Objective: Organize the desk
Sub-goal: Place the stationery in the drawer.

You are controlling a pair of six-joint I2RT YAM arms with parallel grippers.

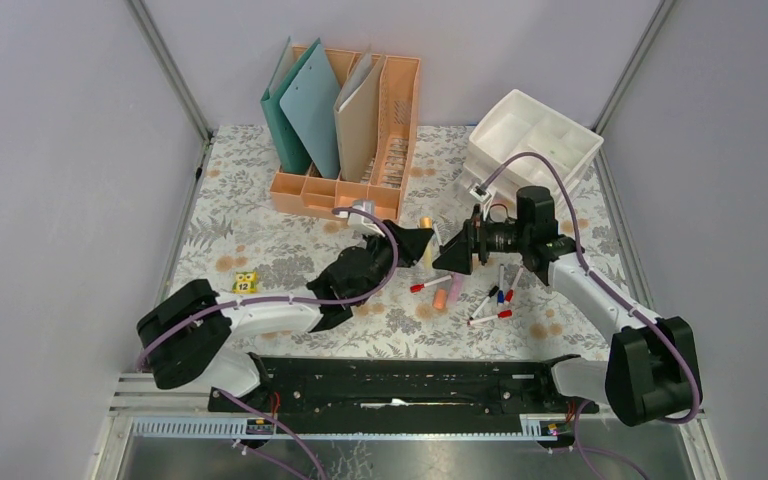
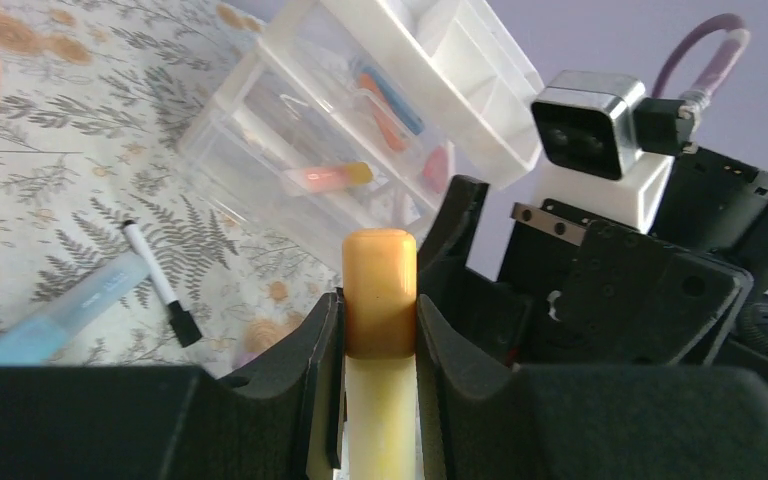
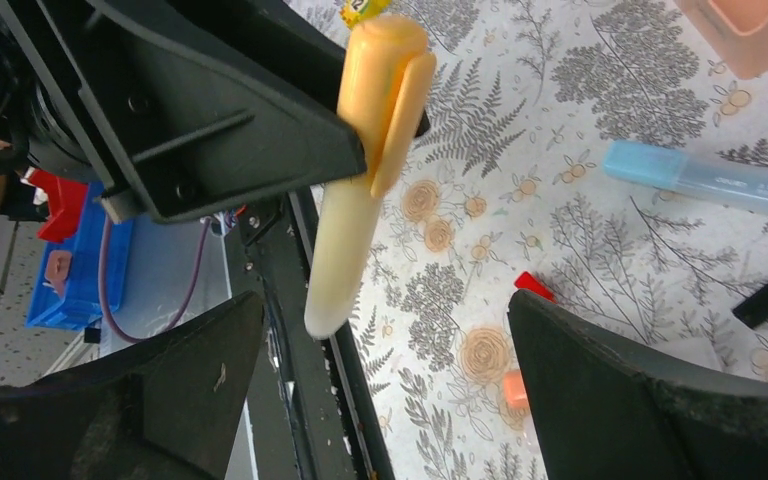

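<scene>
The desk (image 1: pixel 260 200) lies under both grippers and runs away behind them: a broad rectangular top under a white-grey cloth printed with grey fern leaves and small tan-orange flowers. Above its middle the left gripper (image 2: pixel 380 320) pinches an orange-capped marker (image 2: pixel 380 270) near where the cap meets the pale yellow barrel. The cap sticks out past the fingertips and the barrel hangs behind them. Directly facing it, the right gripper (image 1: pixel 457 253) has its jaws spread wide; in its wrist view the marker sits between them, touching neither. Loose pens (image 1: pixel 490 300) lie on the cloth below the right gripper, with a blue highlighter (image 3: pixel 705 175) beside them. Beyond the left gripper stands a peach file rack (image 1: pixel 360 150), and beyond the right a white drawer unit (image 1: pixel 530 140).
</scene>
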